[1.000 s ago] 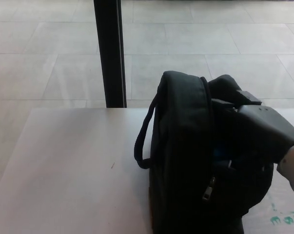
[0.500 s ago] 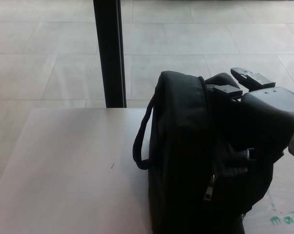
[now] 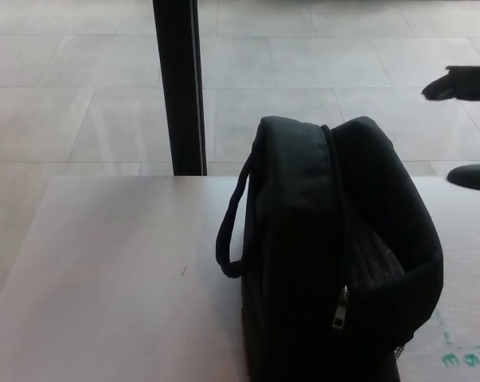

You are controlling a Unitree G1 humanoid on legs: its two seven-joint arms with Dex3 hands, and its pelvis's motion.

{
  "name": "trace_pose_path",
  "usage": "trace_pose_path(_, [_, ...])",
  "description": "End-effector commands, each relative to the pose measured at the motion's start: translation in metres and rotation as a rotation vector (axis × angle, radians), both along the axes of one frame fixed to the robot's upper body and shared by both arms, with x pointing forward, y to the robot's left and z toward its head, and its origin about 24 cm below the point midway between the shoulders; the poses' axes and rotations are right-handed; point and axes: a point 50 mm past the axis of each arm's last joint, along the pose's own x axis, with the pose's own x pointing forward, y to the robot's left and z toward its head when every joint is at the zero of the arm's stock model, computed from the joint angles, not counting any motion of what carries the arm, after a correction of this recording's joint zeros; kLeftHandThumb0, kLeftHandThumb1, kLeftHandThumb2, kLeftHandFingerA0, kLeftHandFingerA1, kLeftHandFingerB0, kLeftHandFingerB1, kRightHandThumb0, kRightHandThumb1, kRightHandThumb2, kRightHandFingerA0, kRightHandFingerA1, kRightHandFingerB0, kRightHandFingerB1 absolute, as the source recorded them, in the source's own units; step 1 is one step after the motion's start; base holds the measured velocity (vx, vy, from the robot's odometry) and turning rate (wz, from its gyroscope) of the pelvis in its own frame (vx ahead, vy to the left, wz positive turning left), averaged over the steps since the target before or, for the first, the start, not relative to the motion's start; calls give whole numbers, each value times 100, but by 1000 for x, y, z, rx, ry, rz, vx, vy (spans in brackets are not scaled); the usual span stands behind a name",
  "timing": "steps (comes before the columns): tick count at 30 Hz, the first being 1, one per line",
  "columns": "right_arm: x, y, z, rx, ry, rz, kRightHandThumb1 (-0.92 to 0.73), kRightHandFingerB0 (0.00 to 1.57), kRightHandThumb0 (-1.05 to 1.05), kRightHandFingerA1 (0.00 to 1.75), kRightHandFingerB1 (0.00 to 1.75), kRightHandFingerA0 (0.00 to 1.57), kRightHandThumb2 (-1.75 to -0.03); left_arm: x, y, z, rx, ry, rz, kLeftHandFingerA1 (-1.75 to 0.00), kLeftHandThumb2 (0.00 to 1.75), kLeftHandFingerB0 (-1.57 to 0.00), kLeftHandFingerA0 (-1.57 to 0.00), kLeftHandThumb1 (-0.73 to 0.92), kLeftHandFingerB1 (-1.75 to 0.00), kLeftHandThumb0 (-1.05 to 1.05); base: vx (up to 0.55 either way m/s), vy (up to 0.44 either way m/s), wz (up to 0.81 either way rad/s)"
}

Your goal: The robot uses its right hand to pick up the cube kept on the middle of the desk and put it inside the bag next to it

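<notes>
A black bag (image 3: 327, 263) stands upright on the pale desk (image 3: 104, 278), its carry handle (image 3: 230, 227) looping out to the left and its top opening facing right. No cube shows anywhere; the inside of the bag is dark. My right hand (image 3: 462, 83) is at the far right edge, lifted clear of the bag, open with nothing in it. One finger points left above and another fingertip (image 3: 472, 177) shows lower down. My left hand does not show.
A black vertical post (image 3: 180, 87) rises behind the desk's far edge, left of the bag. Tiled floor lies beyond. Green scribbles (image 3: 466, 354) mark the desk at the lower right.
My right hand has come up out of the bag's opening and moved away to the right, leaving only its fingers in view. The bag's right side has sprung back into shape.
</notes>
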Motion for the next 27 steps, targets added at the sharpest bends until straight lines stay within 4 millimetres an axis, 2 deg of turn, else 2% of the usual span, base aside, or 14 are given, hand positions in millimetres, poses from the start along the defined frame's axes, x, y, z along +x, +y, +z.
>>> trace_pose_path(1, [-23, -60, 6, 261, -55, -161, -47, 33, -57, 49, 50, 21, -85, -2, 3, 4, 10, -7, 7, -52, 59, -42, -31, 64, -48, -48, 0, 0, 0])
trace_pose_path(2, [-26, -67, 6, 272, -67, -179, -47, 33, -57, 49, 50, 21, -85, -2, 3, 3, 10, -8, 9, -52, 59, -42, -31, 64, -48, -48, 0, 0, 0])
trace_pose_path(3, [-30, -78, 3, 291, -68, -218, -64, 35, -53, 39, 33, 29, -59, -2, 3, 2, 17, -3, 9, -50, 59, -42, -32, 65, -47, -48, 0, 0, 0])
trace_pose_path(6, [-41, -100, -9, 376, -86, -283, -63, 37, -50, 40, 35, 30, -59, -2, 3, 2, 17, -6, 8, -51, 58, -41, -31, 64, -48, -49, 0, 0, 0])
trace_pose_path(7, [-45, -114, -24, 396, -70, -339, -65, 36, -51, 39, 33, 30, -60, -1, 3, 3, 17, -7, 7, -51, 59, -41, -31, 65, -49, -48, 0, 0, 0])
trace_pose_path(8, [-56, -137, -48, 419, -36, -434, -64, 35, -49, 40, 33, 28, -59, 0, 3, 3, 17, -6, 7, -50, 59, -41, -31, 65, -47, -48, 0, 0, 0])
trace_pose_path(9, [-60, -141, -54, 425, -25, -450, -64, 35, -49, 40, 33, 28, -59, -1, 3, 2, 16, -5, 8, -50, 59, -41, -31, 65, -47, -48, 0, 0, 0])
trace_pose_path(13, [-88, -175, -105, 457, 59, -602, -63, 31, -54, 45, 32, 28, -59, -1, 1, 1, -14, -6, 23, -50, 59, -41, -29, 65, -47, -47, 0, 0, 0])
trace_pose_path(15, [-102, -184, -121, 478, 77, -662, -63, 31, -53, 44, 31, 28, -59, -2, 0, -1, -30, -3, 43, -50, 58, -41, -28, 64, -47, -46, 0, 0, 0])
trace_pose_path(17, [-114, -193, -135, 462, 113, -719, -67, 25, -54, 43, 29, 19, -61, -1, -1, 0, -9, -5, 26, -50, 59, -39, -30, 66, -47, -46, 0, 0, 0])
trace_pose_path(20, [-131, -207, -152, 454, 139, -788, -67, 23, -54, 44, 29, 18, -61, -1, -2, 0, -2, -8, 17, -50, 58, -39, -31, 67, -46, -49, 0, 0, 0])
trace_pose_path(21, [-142, -217, -163, 456, 148, -841, -65, 25, -53, 45, 30, 19, -61, -2, -1, 1, 1, -6, 16, -51, 59, -42, -32, 64, -48, -48, 0, 0, 0])
trace_pose_path(26, [-164, -237, -181, 501, 127, -937, -67, 27, -55, 56, 34, 27, -60, -2, 1, 1, -4, -10, 45, -54, 59, -41, -32, 64, -49, -47, 0, 0, 0])
trace_pose_path(27, [-168, -239, -186, 526, 130, -965, -68, 26, -55, 51, 33, 22, -61, -2, 1, 1, 0, -8, 36, -52, 58, -42, -33, 64, -48, -49, 0, 0, 0])
